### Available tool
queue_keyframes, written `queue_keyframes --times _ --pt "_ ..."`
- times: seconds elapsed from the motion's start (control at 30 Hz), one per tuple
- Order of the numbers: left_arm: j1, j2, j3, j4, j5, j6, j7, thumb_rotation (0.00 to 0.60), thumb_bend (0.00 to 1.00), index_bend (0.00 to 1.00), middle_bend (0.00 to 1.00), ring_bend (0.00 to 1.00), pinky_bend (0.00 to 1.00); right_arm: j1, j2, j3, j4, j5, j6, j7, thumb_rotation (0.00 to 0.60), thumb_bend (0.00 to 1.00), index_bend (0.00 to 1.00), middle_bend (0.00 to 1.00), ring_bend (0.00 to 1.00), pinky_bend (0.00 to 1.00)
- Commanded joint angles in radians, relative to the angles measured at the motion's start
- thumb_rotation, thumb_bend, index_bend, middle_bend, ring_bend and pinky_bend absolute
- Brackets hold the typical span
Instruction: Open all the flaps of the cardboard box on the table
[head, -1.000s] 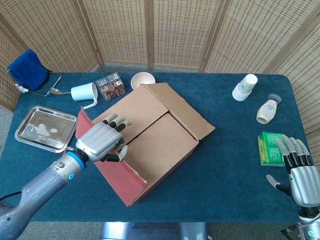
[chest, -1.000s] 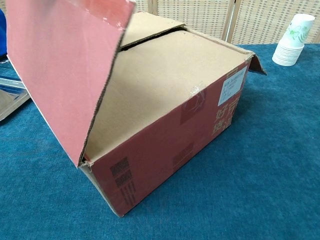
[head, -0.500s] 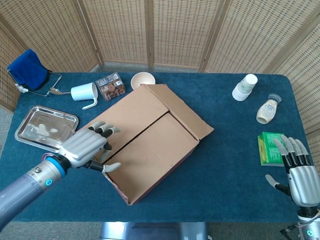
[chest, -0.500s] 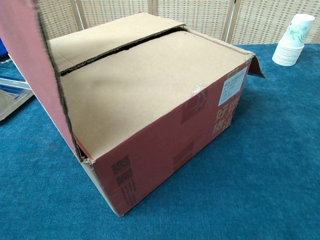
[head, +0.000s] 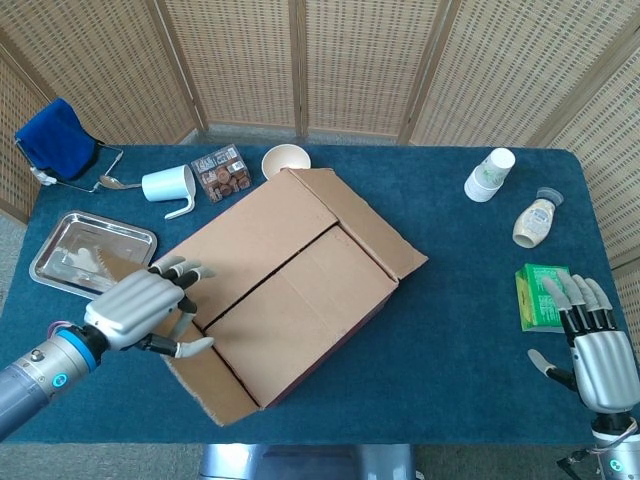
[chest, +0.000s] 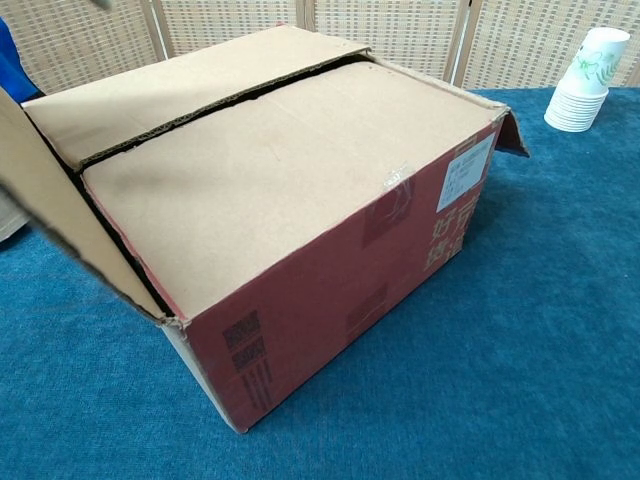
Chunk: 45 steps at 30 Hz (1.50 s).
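The cardboard box sits at an angle in the middle of the blue table. Its two long top flaps lie closed, with a dark seam between them. The short flap at the near left end is folded outward, and my left hand rests on it with fingers spread, gripping nothing. The far right end flap also hangs out. In the chest view the box fills the frame, its left flap swung out. My right hand stays open and empty near the table's right front corner.
A metal tray, white mug, snack packet, bowl, spoon and blue cloth sit left and behind the box. Stacked paper cups, a bottle and a green carton stand on the right.
My left hand has drawn back to the left and toward me, swinging the left end flap from upright to folded outward. The right hand has barely moved.
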Motion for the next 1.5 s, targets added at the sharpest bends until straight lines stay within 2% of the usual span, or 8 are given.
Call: queue_keyframes --times 0.03,0.37,0.5,0.7,0.97,1.5 --pt "0.046 0.005 0.001 0.011 0.086 -0.019 -0.066 0.137 0.00 0.70 0.12 0.00 0.00 0.000 0.000 0.000 0.000 -0.001 0.002 0.000 0.600 0.07 0.00 0.00 0.00 0.00" --pt "0.119 -0.023 0.039 0.062 0.243 -0.011 -0.144 0.145 0.00 0.70 0.12 0.00 0.00 0.000 0.000 -0.001 -0.002 -0.002 0.000 -0.001 0.600 0.07 0.00 0.00 0.00 0.00" --pt "0.136 -0.043 0.059 0.091 0.274 -0.015 -0.162 0.147 0.00 0.70 0.12 0.00 0.00 0.000 0.001 -0.001 -0.003 -0.002 0.000 0.001 0.600 0.07 0.00 0.00 0.00 0.00" --pt "0.156 -0.127 0.103 0.164 0.292 -0.022 -0.160 0.150 0.00 0.70 0.11 0.00 0.00 0.001 0.001 -0.002 -0.004 -0.005 0.000 0.000 0.600 0.07 0.00 0.00 0.00 0.00" --pt "0.204 -0.253 0.150 0.260 0.315 0.095 -0.062 0.153 0.00 0.64 0.06 0.00 0.00 0.002 0.001 -0.005 -0.005 -0.005 -0.005 0.000 0.600 0.07 0.00 0.00 0.00 0.00" --pt "0.228 -0.329 0.200 0.312 0.256 0.190 0.142 0.164 0.00 0.69 0.05 0.00 0.00 0.003 0.004 -0.008 -0.006 -0.008 -0.006 0.011 0.600 0.07 0.00 0.00 0.00 0.00"
